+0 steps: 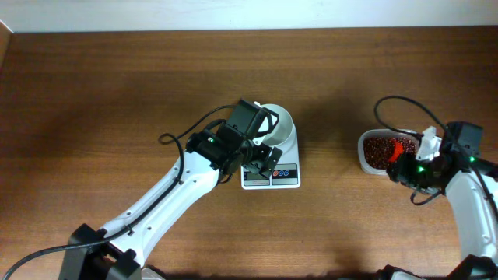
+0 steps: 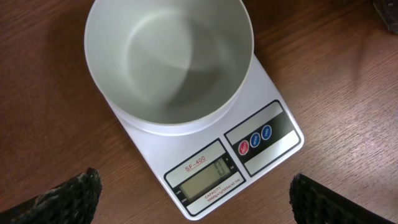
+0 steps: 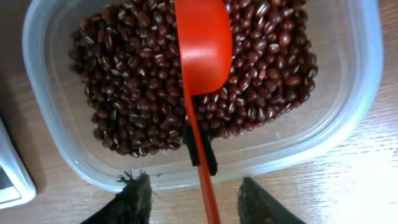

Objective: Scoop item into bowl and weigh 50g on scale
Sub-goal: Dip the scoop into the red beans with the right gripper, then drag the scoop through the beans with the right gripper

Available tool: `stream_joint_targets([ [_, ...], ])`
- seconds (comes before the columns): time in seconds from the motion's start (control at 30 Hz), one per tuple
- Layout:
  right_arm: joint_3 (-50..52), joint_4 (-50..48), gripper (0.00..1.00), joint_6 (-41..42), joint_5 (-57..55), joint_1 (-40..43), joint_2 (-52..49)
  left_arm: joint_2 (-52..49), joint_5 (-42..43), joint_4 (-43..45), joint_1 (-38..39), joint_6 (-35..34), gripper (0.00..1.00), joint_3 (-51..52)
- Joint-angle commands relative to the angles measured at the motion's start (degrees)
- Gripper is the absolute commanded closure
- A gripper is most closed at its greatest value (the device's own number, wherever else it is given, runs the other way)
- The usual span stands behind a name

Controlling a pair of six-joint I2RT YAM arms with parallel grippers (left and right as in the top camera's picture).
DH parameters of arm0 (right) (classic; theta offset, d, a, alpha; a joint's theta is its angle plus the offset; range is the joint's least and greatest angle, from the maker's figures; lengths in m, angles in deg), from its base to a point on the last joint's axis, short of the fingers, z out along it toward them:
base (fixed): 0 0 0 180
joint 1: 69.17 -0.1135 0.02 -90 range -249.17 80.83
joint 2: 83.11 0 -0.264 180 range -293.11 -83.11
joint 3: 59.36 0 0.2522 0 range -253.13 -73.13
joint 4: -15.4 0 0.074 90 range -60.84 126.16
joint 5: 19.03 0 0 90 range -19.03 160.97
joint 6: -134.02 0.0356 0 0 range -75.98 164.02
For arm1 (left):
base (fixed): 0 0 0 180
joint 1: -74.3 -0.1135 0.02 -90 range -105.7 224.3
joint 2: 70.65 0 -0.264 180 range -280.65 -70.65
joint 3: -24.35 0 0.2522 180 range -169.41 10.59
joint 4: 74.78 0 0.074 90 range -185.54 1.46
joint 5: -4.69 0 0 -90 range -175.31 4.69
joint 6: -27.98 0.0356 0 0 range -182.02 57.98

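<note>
The white bowl [image 1: 278, 127] stands empty on the white scale [image 1: 271, 177]. In the left wrist view the bowl [image 2: 168, 59] sits on the scale [image 2: 273, 93], whose display reads 0. My left gripper [image 1: 261, 159] hovers over the scale's front, open and empty, fingers wide apart [image 2: 194, 179]. The beans [image 1: 379, 148] fill a clear plastic tub [image 1: 362, 155] at the right. A red scoop [image 3: 202, 43] lies on the beans [image 3: 124, 93], its handle over the tub rim. My right gripper [image 3: 194, 182] is open, its fingers either side of the handle and not touching it; it also shows in the overhead view [image 1: 406, 161].
The tub's clear rim [image 3: 56, 149] lies just ahead of my right fingers. A corner of the scale [image 3: 9, 174] shows at the left edge of the right wrist view. Brown wooden table [image 1: 117, 78] surrounds everything; a black cable loops beside the left arm.
</note>
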Motion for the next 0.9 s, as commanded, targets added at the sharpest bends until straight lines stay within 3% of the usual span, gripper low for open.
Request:
stream_joint_targets([
  [0.0, -1.09, -0.28, 0.58, -0.81, -2.05, -0.57, 0.07, 0.07, -0.35, 0.37, 0.17, 0.87, 0.01, 0.39],
  [0.23, -3.13, -0.5, 0.59, -0.63, -1.57, -0.57, 0.04, 0.07, -0.35, 0.52, 0.17, 0.9, 0.01, 0.39],
  [0.37, -3.08, -0.48, 0.73, -0.63, -1.09, -0.57, 0.04, 0.07, -0.35, 0.52, 0.17, 0.87, 0.01, 0.39],
  [0.63, -1.42, -0.17, 0.72, -0.63, -1.36, -0.57, -0.07, 0.07, -0.35, 0.52, 0.17, 0.87, 0.01, 0.39],
  [0.73, -1.14, -1.75, 0.91, -0.61, -1.31, -0.57, -0.07, 0.07, -0.35, 0.52, 0.2, 0.87, 0.01, 0.39],
  [0.87, -1.14, -4.46, 0.96, -0.63, -1.6, -0.46, -0.07, 0.07, -0.37, 0.5, 0.07, 0.9, 0.01, 0.39],
])
